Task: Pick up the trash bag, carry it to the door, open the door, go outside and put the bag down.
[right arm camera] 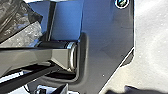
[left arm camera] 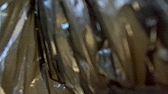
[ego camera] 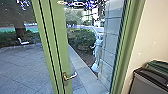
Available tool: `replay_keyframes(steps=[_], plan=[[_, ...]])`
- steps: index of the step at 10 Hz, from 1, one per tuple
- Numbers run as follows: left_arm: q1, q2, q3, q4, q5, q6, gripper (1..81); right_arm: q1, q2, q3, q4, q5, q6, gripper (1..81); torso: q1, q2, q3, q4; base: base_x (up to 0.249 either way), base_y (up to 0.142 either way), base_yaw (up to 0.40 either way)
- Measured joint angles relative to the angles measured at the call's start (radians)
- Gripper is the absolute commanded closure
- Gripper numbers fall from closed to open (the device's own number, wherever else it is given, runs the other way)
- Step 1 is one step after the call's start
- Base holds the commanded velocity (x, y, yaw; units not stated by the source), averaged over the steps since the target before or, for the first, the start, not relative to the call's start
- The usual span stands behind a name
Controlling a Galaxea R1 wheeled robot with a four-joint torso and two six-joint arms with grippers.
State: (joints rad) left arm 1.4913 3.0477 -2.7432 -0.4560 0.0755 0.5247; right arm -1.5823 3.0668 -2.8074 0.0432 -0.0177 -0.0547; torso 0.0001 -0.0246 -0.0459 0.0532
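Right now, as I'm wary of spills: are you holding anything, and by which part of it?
The bag, it seems: its bunched folds lie close before the left wrist camera. The hold is hidden, so the gripped part cannot be told.

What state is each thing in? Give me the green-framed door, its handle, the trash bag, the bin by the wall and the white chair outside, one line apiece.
Green-framed door: looks shut.
Handle: about level, not pressed down.
Trash bag: plastic creased, bunched in long folds; tied or not, cannot tell.
Bin: upright; lid state unclear.
White chair: upright.
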Motion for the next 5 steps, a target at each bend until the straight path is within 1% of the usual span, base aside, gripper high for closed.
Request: replay_keyframes(steps=[4,5], plan=[[-0.002,-0.001,0.000,0.000,-0.005,0.002,81.1,-0.013,0.003,0.003,-0.001,-0.001,0.002,1.0,0.000,0.000,0.000,0.000,0.000,0.000,0.303],[0.006,-0.001,0.000,0.000,-0.004,0.001,81.1,-0.007,-0.003,0.003,-0.003,0.009,-0.001,1.0,0.000,0.000,0.000,0.000,0.000,0.000,0.313]])
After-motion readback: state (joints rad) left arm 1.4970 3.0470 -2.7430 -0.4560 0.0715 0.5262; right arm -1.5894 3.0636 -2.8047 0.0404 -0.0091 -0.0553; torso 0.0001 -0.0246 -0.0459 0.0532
